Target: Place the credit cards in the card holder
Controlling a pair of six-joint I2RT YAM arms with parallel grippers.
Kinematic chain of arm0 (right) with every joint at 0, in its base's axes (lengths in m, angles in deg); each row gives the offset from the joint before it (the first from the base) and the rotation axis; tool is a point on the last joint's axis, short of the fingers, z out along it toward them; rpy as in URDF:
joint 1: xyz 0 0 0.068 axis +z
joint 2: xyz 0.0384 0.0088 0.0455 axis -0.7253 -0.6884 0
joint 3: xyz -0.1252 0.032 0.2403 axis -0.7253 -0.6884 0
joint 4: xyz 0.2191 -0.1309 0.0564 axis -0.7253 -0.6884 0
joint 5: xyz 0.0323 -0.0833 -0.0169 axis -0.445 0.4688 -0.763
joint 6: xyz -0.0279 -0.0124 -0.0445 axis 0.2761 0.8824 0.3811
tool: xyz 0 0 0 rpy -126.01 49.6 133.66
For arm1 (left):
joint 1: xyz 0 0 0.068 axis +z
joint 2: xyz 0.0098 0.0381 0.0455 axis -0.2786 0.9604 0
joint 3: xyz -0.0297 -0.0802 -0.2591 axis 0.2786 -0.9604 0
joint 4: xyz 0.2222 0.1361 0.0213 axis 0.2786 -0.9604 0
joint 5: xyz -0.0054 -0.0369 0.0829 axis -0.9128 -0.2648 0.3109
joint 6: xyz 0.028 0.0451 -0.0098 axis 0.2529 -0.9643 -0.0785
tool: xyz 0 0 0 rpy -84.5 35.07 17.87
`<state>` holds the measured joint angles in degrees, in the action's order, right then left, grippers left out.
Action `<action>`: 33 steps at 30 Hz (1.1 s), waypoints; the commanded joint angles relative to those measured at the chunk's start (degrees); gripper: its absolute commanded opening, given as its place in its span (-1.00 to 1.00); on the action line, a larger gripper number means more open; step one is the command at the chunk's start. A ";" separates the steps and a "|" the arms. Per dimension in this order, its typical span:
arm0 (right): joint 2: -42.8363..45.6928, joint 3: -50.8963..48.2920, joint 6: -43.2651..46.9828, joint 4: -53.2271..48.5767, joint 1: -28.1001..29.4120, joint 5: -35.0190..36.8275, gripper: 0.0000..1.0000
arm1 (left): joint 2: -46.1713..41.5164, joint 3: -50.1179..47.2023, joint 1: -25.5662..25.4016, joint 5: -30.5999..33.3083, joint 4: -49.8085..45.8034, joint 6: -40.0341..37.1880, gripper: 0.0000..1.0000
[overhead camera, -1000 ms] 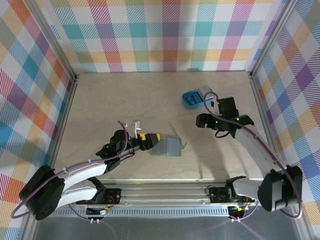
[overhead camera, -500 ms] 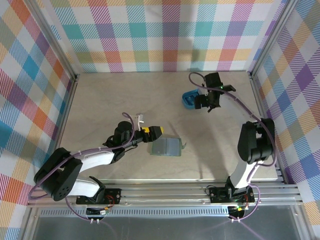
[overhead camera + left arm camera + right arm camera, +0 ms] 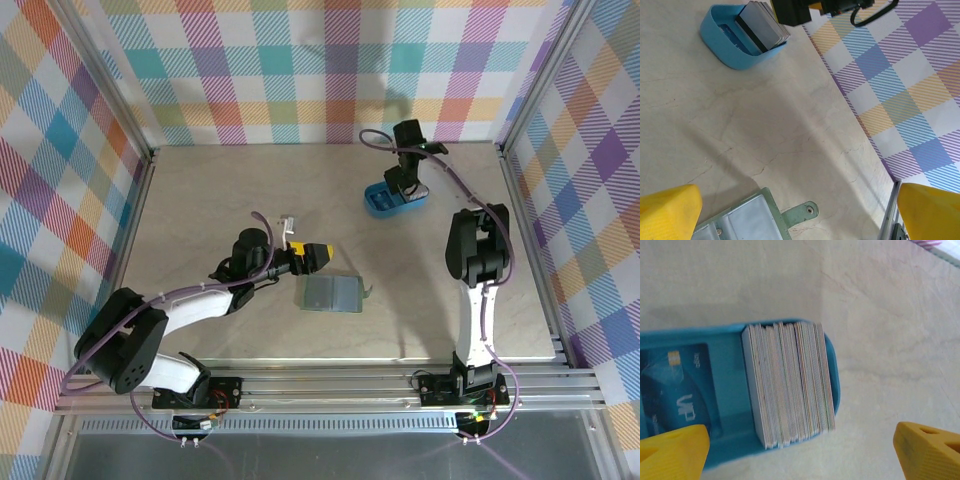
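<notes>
Here, right claw [image 3: 800, 451] wide apart over the credit cards [image 3: 790, 385]; left claw [image 3: 800, 212] wide apart, empty.

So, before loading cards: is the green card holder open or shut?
Open: the card holder lies flat, clear pockets facing up, its snap tab sticking out unfastened.

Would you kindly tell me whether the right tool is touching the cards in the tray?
Apart. The right wrist view shows bare gaps between the cards, upright in the tray, and both fingers of the open right tool.
</notes>
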<state>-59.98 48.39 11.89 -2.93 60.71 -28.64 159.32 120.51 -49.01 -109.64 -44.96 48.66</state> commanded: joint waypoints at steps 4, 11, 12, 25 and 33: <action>-6.90 8.88 3.40 -4.66 -0.24 2.79 0.91 | 0.38 2.19 0.76 -2.41 -0.73 -1.06 0.99; -10.99 14.34 5.90 -6.33 -0.24 3.51 0.93 | -0.19 2.89 0.78 -2.55 -3.67 -3.09 0.99; -11.89 15.64 6.24 -7.14 -0.24 4.01 0.93 | -0.01 3.04 0.76 -2.75 -3.77 -3.07 0.99; -15.73 15.65 11.61 -4.90 -0.16 10.59 0.94 | 0.50 3.70 0.76 -3.61 -4.25 -2.29 0.95; -16.15 15.85 11.71 -2.94 -0.17 12.62 0.93 | 1.31 3.79 0.76 -3.72 -3.95 -1.53 0.89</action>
<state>-75.43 64.00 23.21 -7.00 60.86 -18.81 159.97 122.60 -48.97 -111.85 -49.24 47.39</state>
